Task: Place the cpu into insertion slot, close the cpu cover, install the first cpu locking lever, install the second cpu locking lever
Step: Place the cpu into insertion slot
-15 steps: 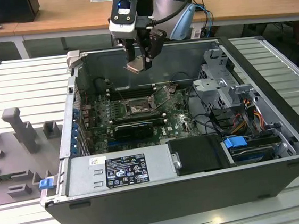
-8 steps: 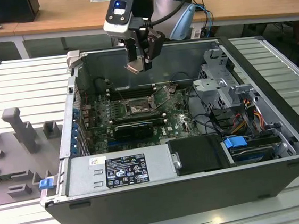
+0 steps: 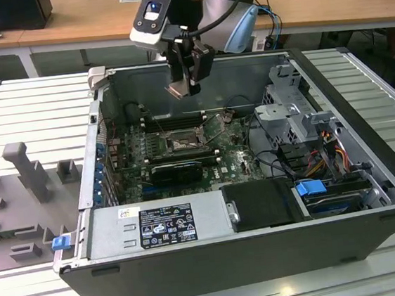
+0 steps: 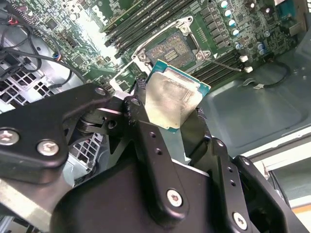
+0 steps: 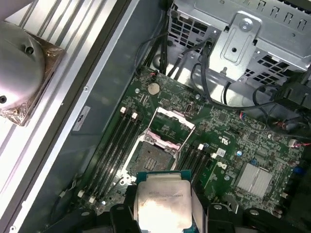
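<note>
My gripper (image 3: pixel 185 85) hangs above the open grey computer case (image 3: pixel 376 235), over its back part, shut on the cpu (image 3: pixel 178 89). In both wrist views the pale silvery cpu (image 4: pixel 172 99) (image 5: pixel 163 204) sits clamped by its edges between the black fingers (image 4: pixel 141 116). Below it lies the insertion slot (image 5: pixel 153 158) (image 4: pixel 171 48) (image 3: pixel 181 142) on the green board, uncovered. The cpu cover (image 5: pixel 172 119) stands tipped up at the slot's right side in the exterior view. A thin locking lever (image 4: pixel 226 64) sticks out beside the socket.
Long black memory slots (image 5: pixel 114 145) flank the socket. A black shroud (image 3: pixel 175 170), a power supply (image 3: pixel 163 226), a metal drive cage (image 3: pixel 289 110) and loose cables (image 3: pixel 325 156) crowd the case. Grey fixtures (image 3: pixel 23 173) stand on the slatted table at the exterior view's left.
</note>
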Controlling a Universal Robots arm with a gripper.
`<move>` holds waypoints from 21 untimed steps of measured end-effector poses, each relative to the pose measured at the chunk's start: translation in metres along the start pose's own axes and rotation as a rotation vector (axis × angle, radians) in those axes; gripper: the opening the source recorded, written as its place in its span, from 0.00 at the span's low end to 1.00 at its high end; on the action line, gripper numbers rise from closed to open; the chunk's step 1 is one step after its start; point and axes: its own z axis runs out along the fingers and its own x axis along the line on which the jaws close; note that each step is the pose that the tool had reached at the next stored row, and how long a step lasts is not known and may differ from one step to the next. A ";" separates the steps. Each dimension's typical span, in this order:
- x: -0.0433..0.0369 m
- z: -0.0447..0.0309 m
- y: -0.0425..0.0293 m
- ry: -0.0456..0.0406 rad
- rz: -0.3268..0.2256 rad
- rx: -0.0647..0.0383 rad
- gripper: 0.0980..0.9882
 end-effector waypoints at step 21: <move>-0.0001 0.0026 -0.0002 -0.0254 0.281 -0.005 0.48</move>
